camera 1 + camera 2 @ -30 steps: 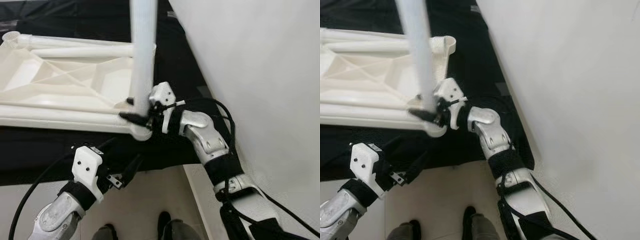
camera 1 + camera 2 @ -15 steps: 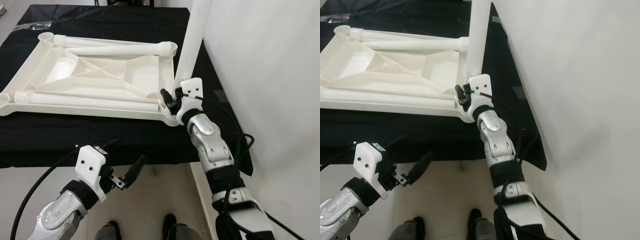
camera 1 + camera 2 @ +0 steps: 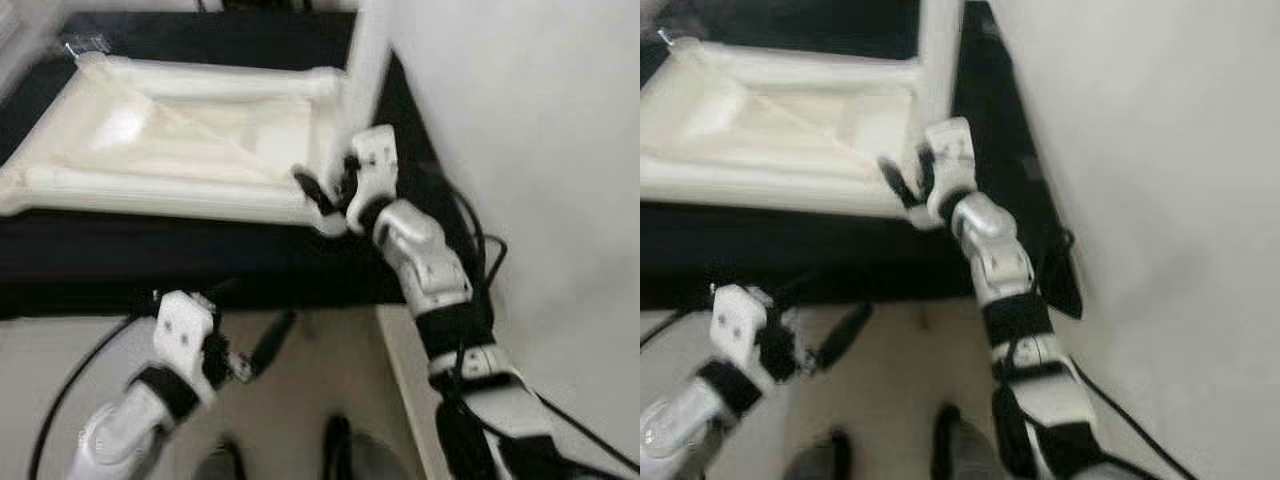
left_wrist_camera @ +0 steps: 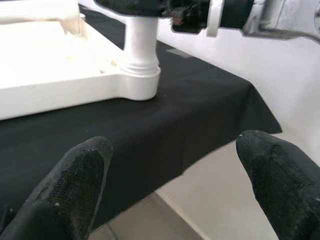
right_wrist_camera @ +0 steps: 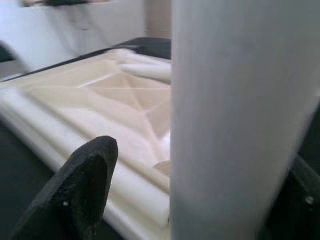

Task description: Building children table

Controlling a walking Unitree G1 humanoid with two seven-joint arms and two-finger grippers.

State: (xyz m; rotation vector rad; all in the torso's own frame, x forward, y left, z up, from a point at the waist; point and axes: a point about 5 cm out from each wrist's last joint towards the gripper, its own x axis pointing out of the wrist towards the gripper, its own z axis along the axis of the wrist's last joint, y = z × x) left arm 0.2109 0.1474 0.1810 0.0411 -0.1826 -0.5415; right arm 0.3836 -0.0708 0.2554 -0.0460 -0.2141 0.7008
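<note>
The white plastic tabletop (image 3: 190, 140) lay upside down on a black cloth (image 4: 165, 120), its ribbed underside facing up and loose legs resting along its edges. One white leg (image 4: 141, 42) stood upright in the near corner socket beside the wall. The right gripper (image 3: 330, 185) had its fingers spread around this leg, one black finger (image 5: 75, 187) clear of it, while the left gripper (image 3: 262, 345) hung open below the table edge.
</note>
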